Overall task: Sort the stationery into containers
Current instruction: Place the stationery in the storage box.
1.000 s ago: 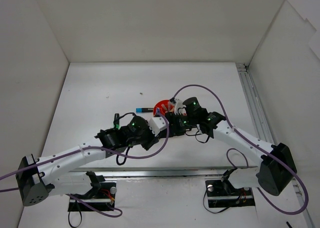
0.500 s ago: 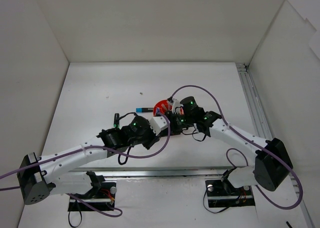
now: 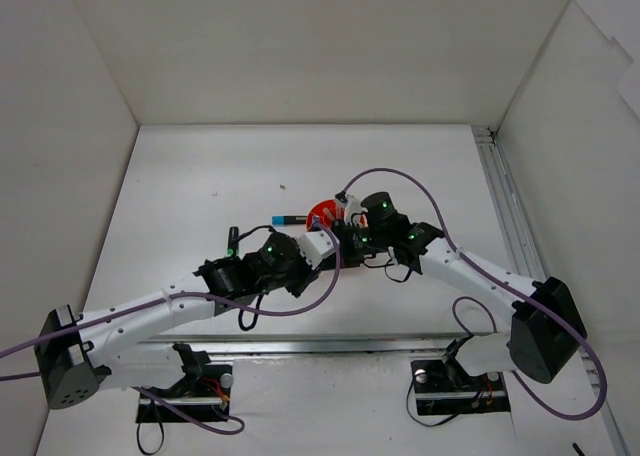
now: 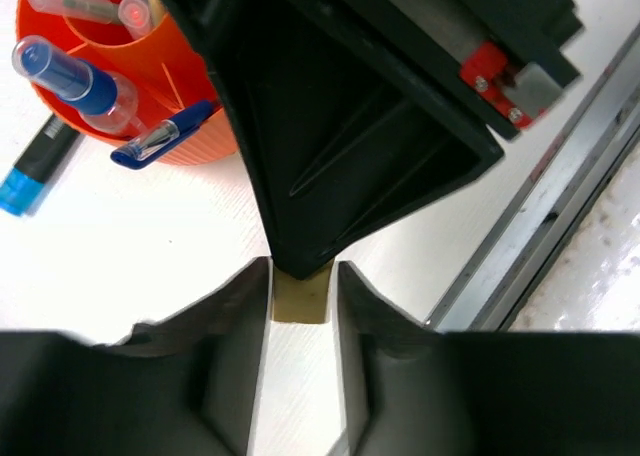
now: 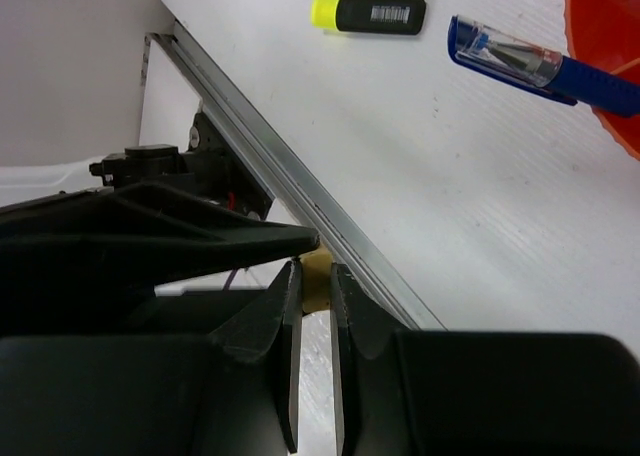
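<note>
A small yellowish eraser [image 4: 302, 296] sits between my left gripper's [image 4: 302, 288] fingers, well above the table. My right gripper [image 5: 315, 276] grips the same eraser [image 5: 318, 274] from the other side; its black fingers [image 4: 330, 166] fill the left wrist view. In the top view both grippers meet [image 3: 343, 239] just in front of the orange tub [image 3: 325, 212]. The tub [image 4: 195, 146] holds a blue-white marker [image 4: 70, 71], a blue pen [image 4: 160, 139] on its rim and pink pens.
A blue-capped highlighter [image 3: 287, 219] lies left of the tub. A yellow-capped highlighter [image 5: 370, 14] lies on the table. A metal rail [image 5: 300, 186] runs along the near table edge.
My right arm has shifted slightly left toward the left gripper; the two grippers now stand together at the eraser. The left arm has barely moved.
</note>
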